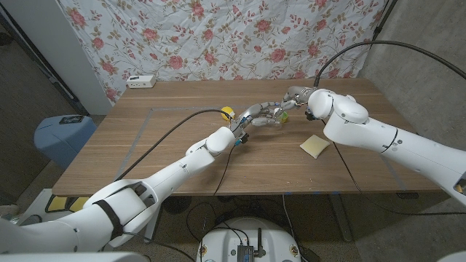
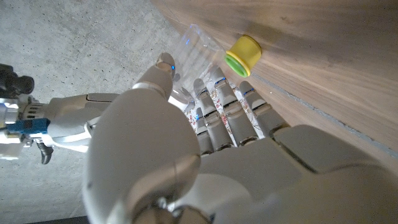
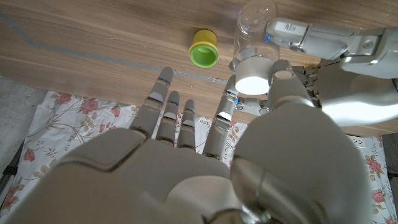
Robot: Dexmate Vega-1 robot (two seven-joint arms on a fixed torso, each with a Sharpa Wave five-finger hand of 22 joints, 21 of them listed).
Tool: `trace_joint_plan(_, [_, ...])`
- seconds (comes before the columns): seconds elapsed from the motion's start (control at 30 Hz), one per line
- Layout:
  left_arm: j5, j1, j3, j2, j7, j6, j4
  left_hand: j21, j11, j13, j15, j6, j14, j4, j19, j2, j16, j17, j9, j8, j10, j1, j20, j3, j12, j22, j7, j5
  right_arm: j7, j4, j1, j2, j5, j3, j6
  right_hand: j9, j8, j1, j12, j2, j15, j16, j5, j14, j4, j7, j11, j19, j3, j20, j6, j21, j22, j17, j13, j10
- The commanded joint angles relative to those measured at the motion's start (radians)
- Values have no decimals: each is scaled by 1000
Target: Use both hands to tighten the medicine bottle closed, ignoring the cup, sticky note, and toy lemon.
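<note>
Bottle (image 3: 255, 28) sits mid-table, a little toward the far edge, clear-walled with a white cap (image 3: 252, 76). My left hand (image 1: 256, 116) grips its body; in the right wrist view a left finger lies along the clear wall, and in the left wrist view the fingers (image 2: 225, 102) wrap the transparent body (image 2: 198, 50). My right hand (image 1: 297, 95) is at the cap: the thumb (image 3: 283, 84) presses its side and one fingertip sits just beside it, the other fingers spread and clear of it. I judge this a light pinch on the cap, not a full wrap.

Risks from here:
- Thin pinch may slip on the smooth cap, so the hand turns and the cap does not.
- If the left grip is loose, the whole bottle will spin with the cap and nothing tightens.
- Cap entering the thread tilted would jam. Cannot tell from these views whether it sits square.
- Spread right fingers could sweep sideways into the yellow cup (image 3: 203, 51), which stands upright just beside the bottle, green inside showing, and would tip.

Yellow sticky note (image 1: 314, 145) lies on the table (image 1: 160, 149) toward the near edge, under my right forearm, well apart.
</note>
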Motion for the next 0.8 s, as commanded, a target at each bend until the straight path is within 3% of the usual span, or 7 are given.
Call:
trace_joint_plan(0.03, [-1, 5, -1, 1, 4, 3, -5, 6, -17, 2, -83, 6, -4, 2, 0, 8, 3, 4, 3, -1, 23, -2, -9, 3, 5, 2, 1, 4, 1, -2, 19, 6, -37, -40, -34, 2, 11, -15, 9, 0, 1, 5, 3, 9, 7, 2, -3, 13, -3, -1, 21, 7, 2, 6, 2, 15])
trace_joint_plan(0.27, [-1, 6, -2, 1, 6, 2, -5, 6, -13, 2, -83, 7, -5, 1, 0, 8, 3, 4, 3, -1, 24, 0, -8, 4, 6, 2, 1, 4, 22, 2, 52, 17, -104, -100, -71, 0, 18, -39, 10, -3, -4, 7, 2, 19, 15, 7, -4, 21, -13, -2, 50, 8, 2, 7, 2, 31])
trace_joint_plan(0.8, [-4, 8, -3, 0, 8, -1, 0, 6, -16, 2, -84, 7, -6, 1, 0, 8, 3, 4, 3, -1, 25, -1, -9, 5, 6, 2, 0, 4, 19, -1, 46, 26, -163, -112, -85, -5, 36, -71, 15, -6, -27, 16, 4, 62, 18, 24, -16, 58, -28, -20, 135, 14, 2, 5, 0, 87])
